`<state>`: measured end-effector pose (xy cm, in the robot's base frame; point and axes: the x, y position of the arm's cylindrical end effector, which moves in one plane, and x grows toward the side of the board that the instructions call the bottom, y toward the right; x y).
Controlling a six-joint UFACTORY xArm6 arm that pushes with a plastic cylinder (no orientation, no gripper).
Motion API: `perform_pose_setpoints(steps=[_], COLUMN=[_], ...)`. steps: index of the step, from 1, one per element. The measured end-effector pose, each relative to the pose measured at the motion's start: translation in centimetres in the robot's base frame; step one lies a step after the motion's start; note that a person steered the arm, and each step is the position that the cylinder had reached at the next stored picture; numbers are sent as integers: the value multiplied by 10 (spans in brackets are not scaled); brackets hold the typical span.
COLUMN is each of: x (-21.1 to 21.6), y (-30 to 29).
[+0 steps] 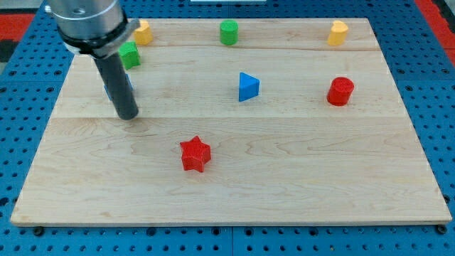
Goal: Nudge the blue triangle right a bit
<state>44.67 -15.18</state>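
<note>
The blue triangle [248, 87] lies on the wooden board [298, 163], a little right of the middle and toward the view's top. My tip [128, 115] rests on the board far to the triangle's left and slightly lower, well apart from it. The dark rod rises from the tip to the arm's metal end at the view's top left.
A red star [195, 154] lies below and left of the triangle. A red cylinder [340, 91] is to its right. A green cylinder [228, 33] and a yellow block [338, 33] sit along the top edge. A green block [129, 55] and a yellow block [143, 32] are partly hidden by the arm. A sliver of blue block [107, 91] shows behind the rod.
</note>
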Motion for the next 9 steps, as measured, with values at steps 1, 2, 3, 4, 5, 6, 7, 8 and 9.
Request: perform_pose_setpoints(steps=[1, 2, 3, 4, 5, 6, 7, 8, 9], x=[8, 8, 8, 8, 8, 4, -11, -41, -60], y=[27, 77, 83, 81, 80, 66, 56, 56, 60])
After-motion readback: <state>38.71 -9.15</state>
